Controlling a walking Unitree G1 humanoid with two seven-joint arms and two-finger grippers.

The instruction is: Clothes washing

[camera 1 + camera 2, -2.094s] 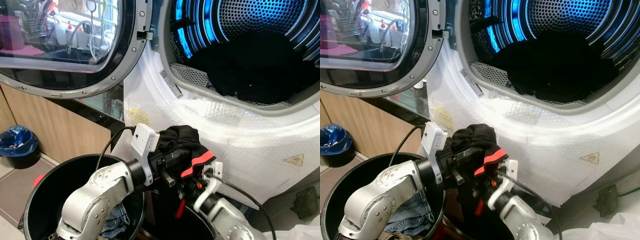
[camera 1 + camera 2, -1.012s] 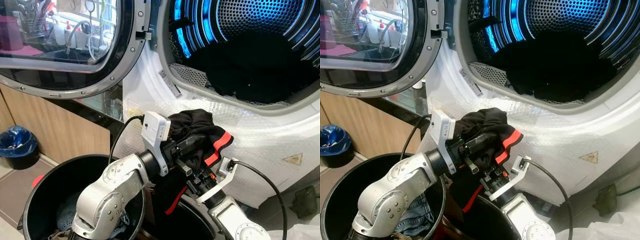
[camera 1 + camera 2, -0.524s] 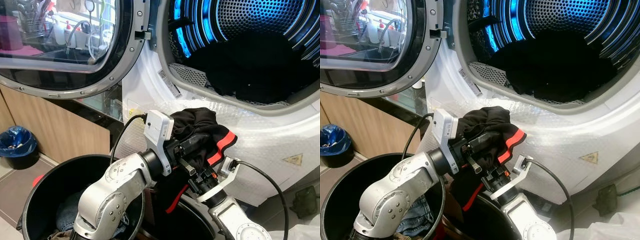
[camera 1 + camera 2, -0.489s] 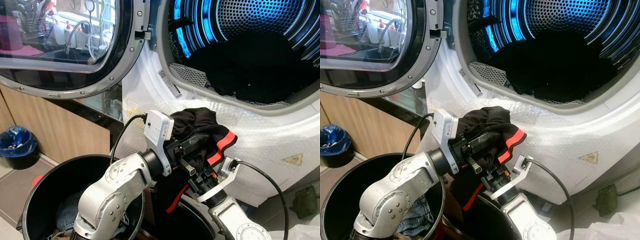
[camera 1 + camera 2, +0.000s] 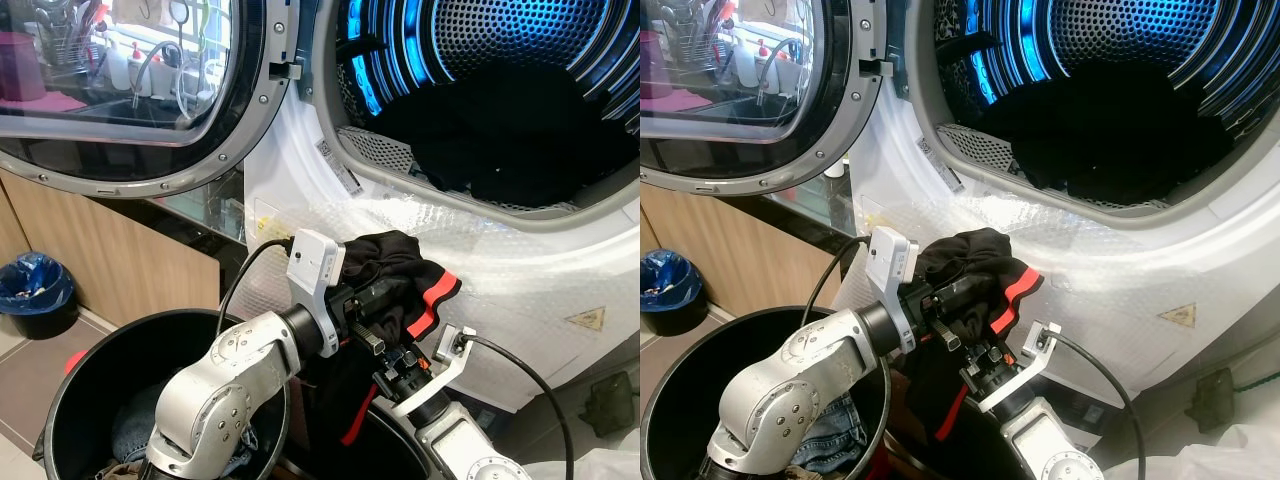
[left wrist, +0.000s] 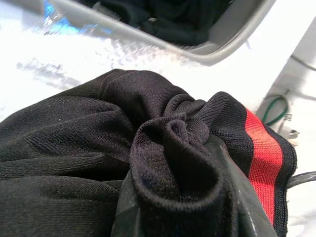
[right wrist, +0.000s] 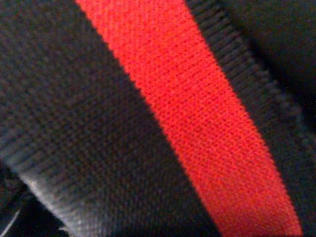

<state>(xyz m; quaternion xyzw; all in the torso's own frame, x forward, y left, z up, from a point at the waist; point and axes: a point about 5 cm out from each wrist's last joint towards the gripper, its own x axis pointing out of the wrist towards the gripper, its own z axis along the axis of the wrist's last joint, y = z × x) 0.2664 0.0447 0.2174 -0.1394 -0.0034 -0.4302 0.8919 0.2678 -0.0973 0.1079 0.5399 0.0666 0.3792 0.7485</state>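
two end effectors meeting under the open washer drum (image 5: pixel 520 110), left end effector (image 5: pixel 385 300) gripping a bunched black garment with red band (image 5: pixel 405 270), right end effector (image 5: pixel 400 372) buried in cloth, grip unclear, black bucket (image 5: pixel 70 400) below

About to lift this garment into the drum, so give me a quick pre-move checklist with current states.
1. Washer door swung open: ok.
2. Drum opening unobstructed: ok; dark clothes already lie inside.
3. Left gripper wrapped in the black garment with red stripe: ok.
4. Right gripper grip: cannot tell; fabric hides the fingers.
5. Garment clear of the black bucket: not ok, part hangs below.
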